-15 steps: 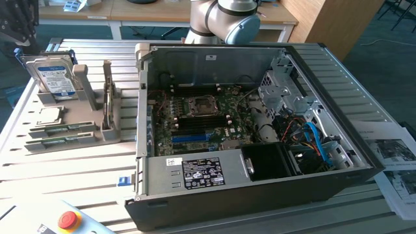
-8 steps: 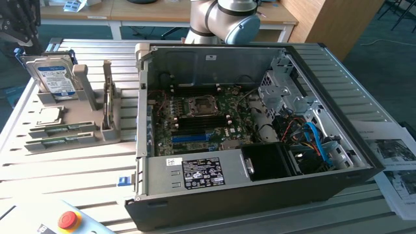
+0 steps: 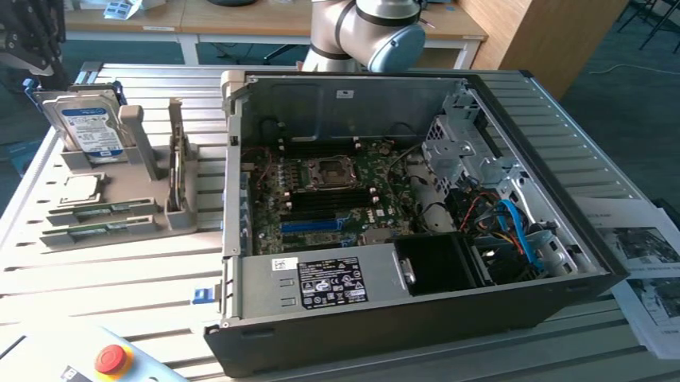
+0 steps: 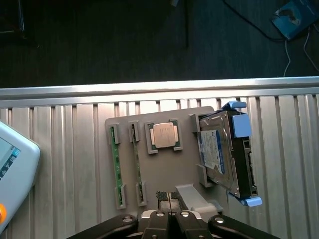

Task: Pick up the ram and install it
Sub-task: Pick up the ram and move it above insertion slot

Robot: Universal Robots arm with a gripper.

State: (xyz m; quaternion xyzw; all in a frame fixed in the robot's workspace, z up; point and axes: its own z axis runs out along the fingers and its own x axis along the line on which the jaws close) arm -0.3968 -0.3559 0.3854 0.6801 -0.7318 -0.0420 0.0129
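The claw (image 4: 169, 205) is closed, its two fingers pressed together with nothing between them. In the wrist view it hangs over the near edge of a grey parts holder (image 4: 164, 172) that lies on the ribbed aluminium tabletop (image 4: 60, 149).

The ram is in that holder as two green sticks, each set on edge in its own slot and lying parallel to the other. The outer ram stick (image 4: 113, 164) runs along the holder's border, and the inner ram stick (image 4: 135, 167) sits just beside the square silver CPU (image 4: 164, 135). Neither is touched by the claw. A hard drive (image 4: 219, 154) with a blue-white label stands at the holder's other end, next to what looks like a raised grey bracket (image 4: 194, 196).

In the exterior view the holder (image 3: 143, 227) is on the exterior view's left of an open computer case (image 3: 425, 318). Its motherboard (image 3: 330, 199) is exposed. The arm (image 3: 377, 32) rises behind the case. A teach pendant (image 3: 64, 354) with a red stop button lies at the tabletop's near corner.
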